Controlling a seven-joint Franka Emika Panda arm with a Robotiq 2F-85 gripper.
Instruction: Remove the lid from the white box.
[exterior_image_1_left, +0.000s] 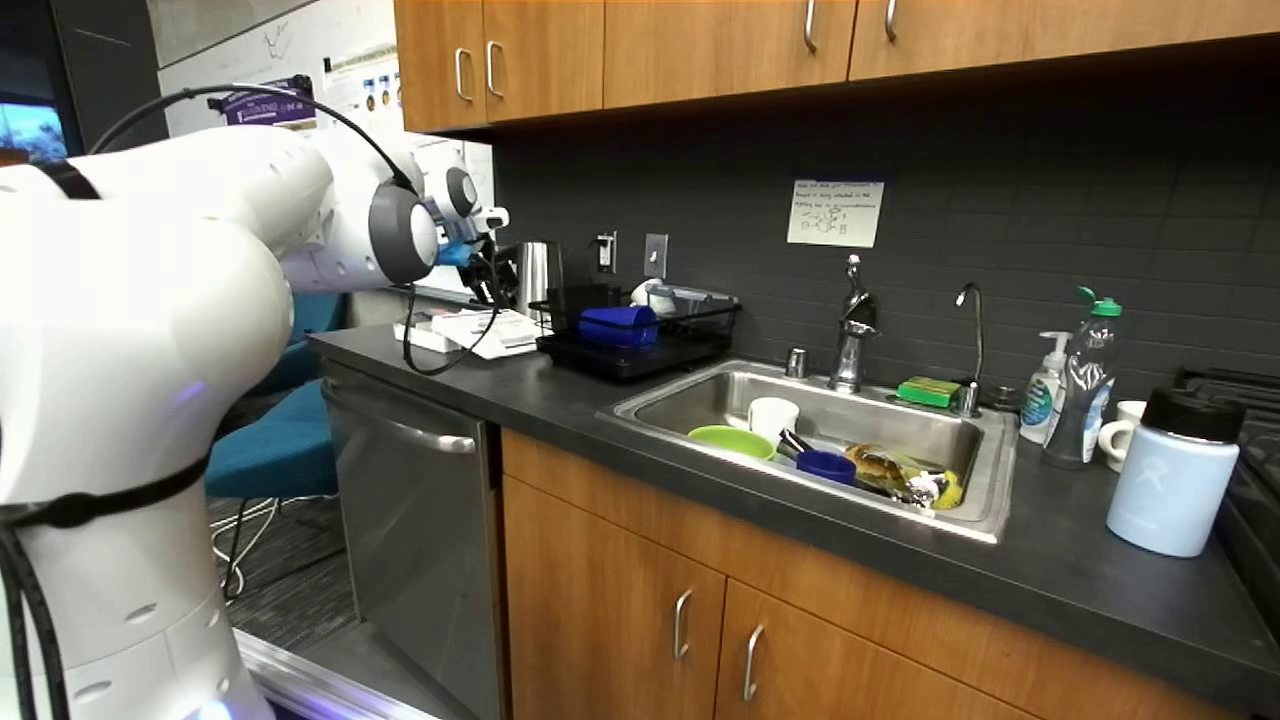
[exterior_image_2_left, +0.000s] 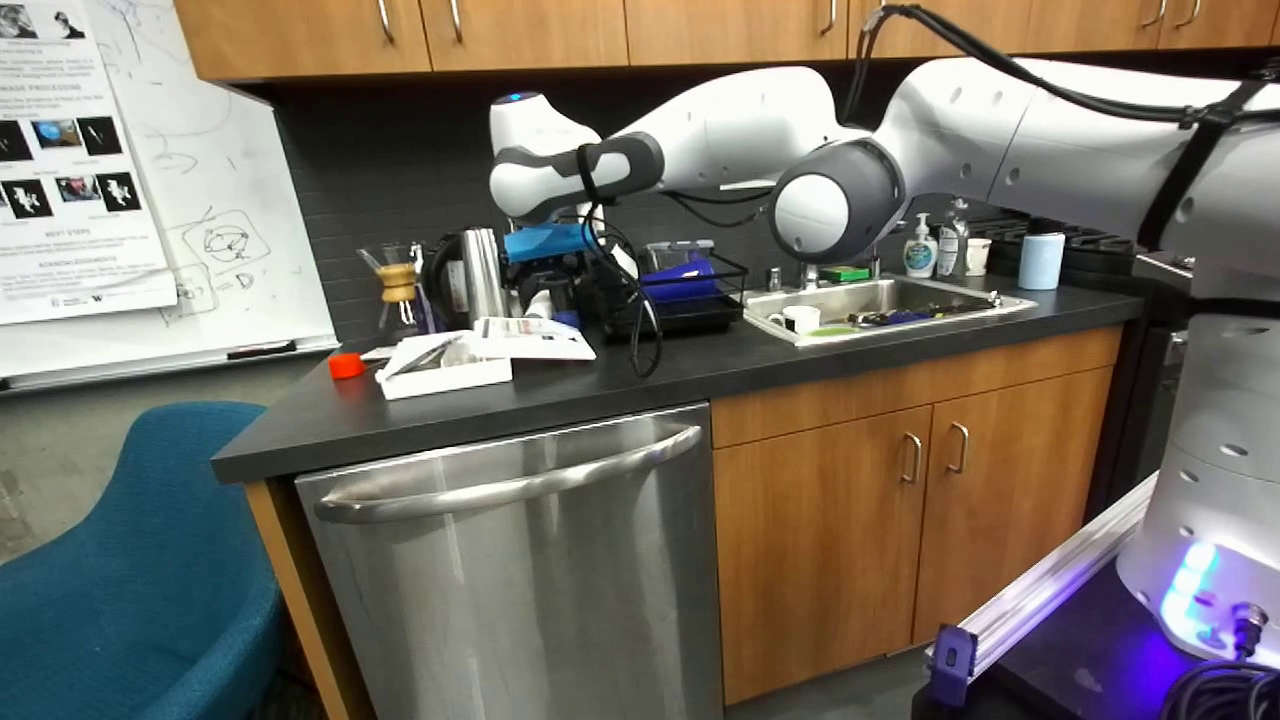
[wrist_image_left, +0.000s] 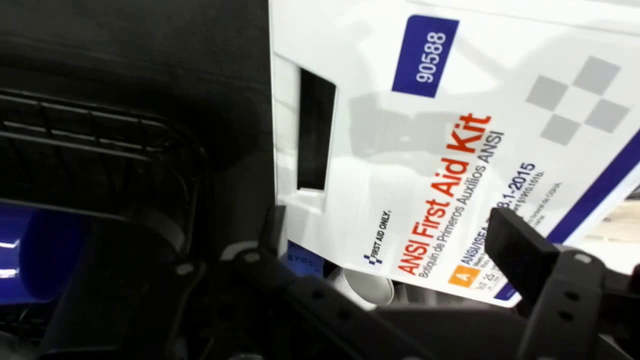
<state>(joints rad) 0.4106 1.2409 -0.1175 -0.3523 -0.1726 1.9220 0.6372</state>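
Plainly, the end effector (wrist_image_left: 392, 237) gapes near the lid (wrist_image_left: 425, 150), bare counter (wrist_image_left: 237, 115) along one edge.

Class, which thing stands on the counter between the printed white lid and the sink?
The black dish rack, with a blue container in it, stands between the lid and the sink; both exterior views show this.

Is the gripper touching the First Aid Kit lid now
Cannot tell. In the wrist view, the open gripper covers part of the First Aid Kit lid, but the depth isn't clear.
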